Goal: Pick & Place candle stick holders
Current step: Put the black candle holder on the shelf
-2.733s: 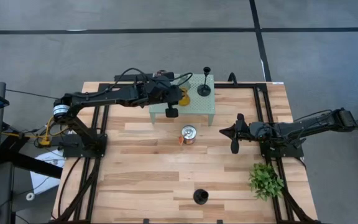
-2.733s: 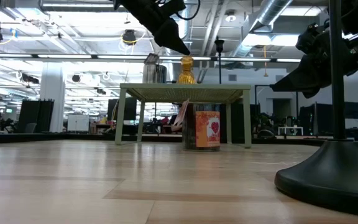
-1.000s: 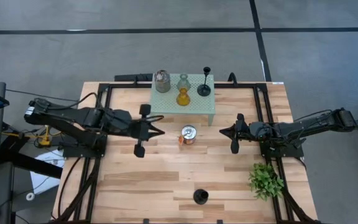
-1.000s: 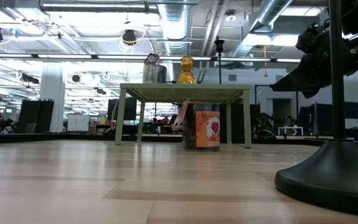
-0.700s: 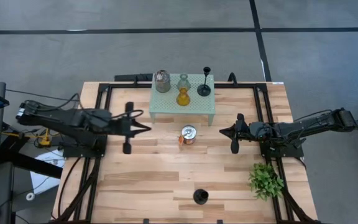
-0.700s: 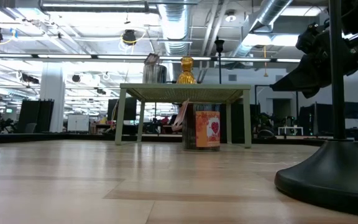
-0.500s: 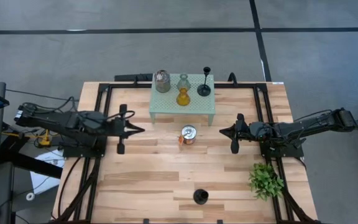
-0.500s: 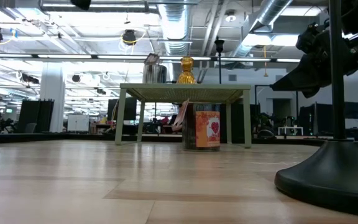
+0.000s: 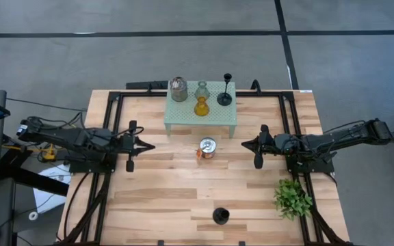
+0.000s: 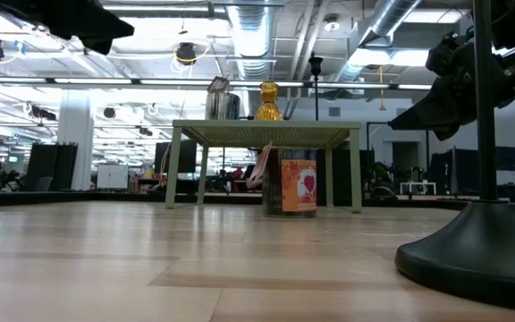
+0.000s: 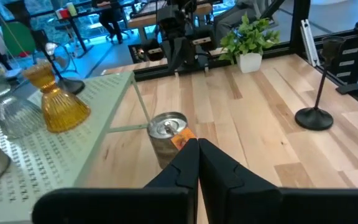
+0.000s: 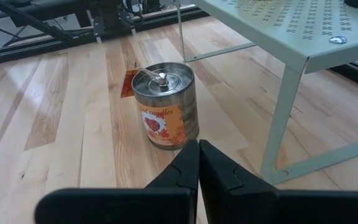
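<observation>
An orange-and-silver tin [image 9: 207, 147] is showing a red picture; the amber glass [image 9: 201, 106] is glowing yellow on the pale green perforated stand [image 9: 217, 116]; both stick holders [image 9: 224, 90] are looking black.

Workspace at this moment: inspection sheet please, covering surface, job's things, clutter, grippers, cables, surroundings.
Surface: wooden table.
Job's things: silvery jar, clear glass holder, amber glass holder and slim black stick on the mesh stand; orange-and-silver tin and tall black holder on the table.
Clutter: green plant.
Grippers: left gripper and right gripper shut, holding nothing.
Cables: loose loops by the left arm's base.
Surroundings: grey floor; people seated beyond the table.
</observation>
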Available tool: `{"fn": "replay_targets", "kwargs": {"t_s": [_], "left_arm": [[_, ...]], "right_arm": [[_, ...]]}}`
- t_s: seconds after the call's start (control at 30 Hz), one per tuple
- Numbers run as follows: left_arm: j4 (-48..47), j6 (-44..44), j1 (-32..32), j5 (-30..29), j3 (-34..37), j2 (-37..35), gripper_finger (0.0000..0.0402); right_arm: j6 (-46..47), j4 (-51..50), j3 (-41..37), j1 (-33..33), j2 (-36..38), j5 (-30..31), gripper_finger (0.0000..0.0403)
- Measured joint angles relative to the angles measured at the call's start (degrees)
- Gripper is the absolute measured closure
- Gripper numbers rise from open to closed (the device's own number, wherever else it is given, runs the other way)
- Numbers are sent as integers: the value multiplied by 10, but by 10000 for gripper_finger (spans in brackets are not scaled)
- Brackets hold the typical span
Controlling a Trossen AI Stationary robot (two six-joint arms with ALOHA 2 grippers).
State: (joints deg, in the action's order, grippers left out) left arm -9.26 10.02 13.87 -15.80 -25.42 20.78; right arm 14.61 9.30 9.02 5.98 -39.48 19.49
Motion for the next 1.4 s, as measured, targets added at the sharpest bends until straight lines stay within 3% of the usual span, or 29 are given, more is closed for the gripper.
{"fn": "replay_targets", "kwargs": {"t_s": [0.73, 0.93, 1.13, 1.4], "left_arm": [[4, 2, 0, 18, 25, 0, 394], [4, 2, 0, 17, 25, 0, 394], [3, 2, 0, 17, 25, 0, 394], [3, 2, 0, 17, 25, 0, 394]], "right_arm": [[30, 80, 0, 1, 0, -1, 403], [27, 76, 33, 2, 0, -58, 403], [5, -94, 149, 35, -15, -91, 403], [-2, -281, 348, 92, -115, -103, 403]]}}
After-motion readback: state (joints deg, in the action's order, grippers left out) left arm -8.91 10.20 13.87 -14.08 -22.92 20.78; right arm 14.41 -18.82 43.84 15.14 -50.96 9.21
